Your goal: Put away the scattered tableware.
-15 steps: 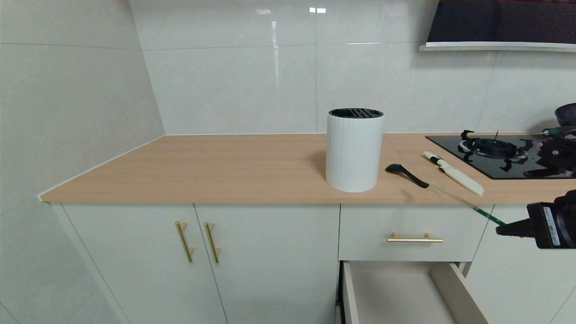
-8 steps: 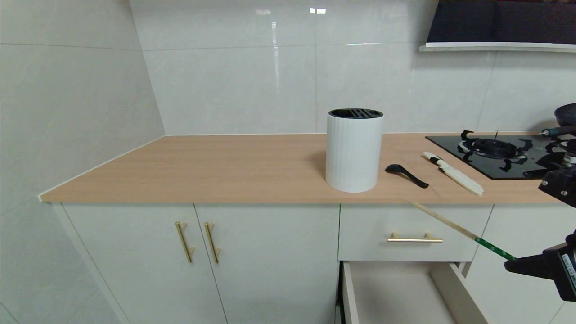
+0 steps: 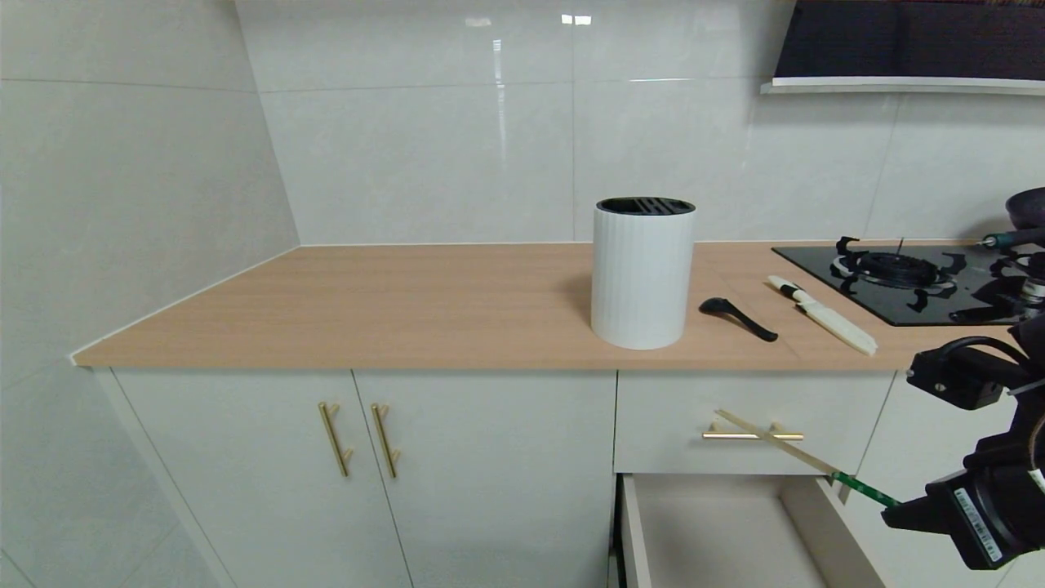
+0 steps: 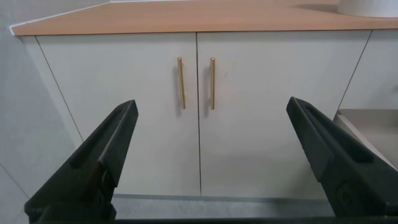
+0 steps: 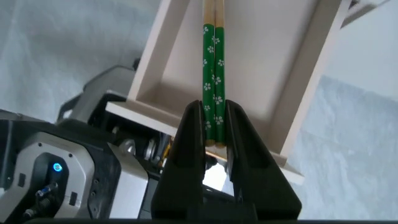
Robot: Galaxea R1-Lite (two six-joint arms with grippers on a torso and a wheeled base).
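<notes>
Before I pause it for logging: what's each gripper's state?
Left gripper: open, holding nothing.
Right gripper: shut on the chopsticks.

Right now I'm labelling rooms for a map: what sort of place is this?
Most likely a home kitchen: a gas stove set into a wooden counter, a knife lying on it, and an open drawer below.

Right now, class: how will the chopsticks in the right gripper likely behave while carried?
The chopsticks run straight though held at one end, so probably stiff and light. The right gripper pinches only their green end, so they may pivot. Two smooth sticks side by side: one could slip out.
</notes>
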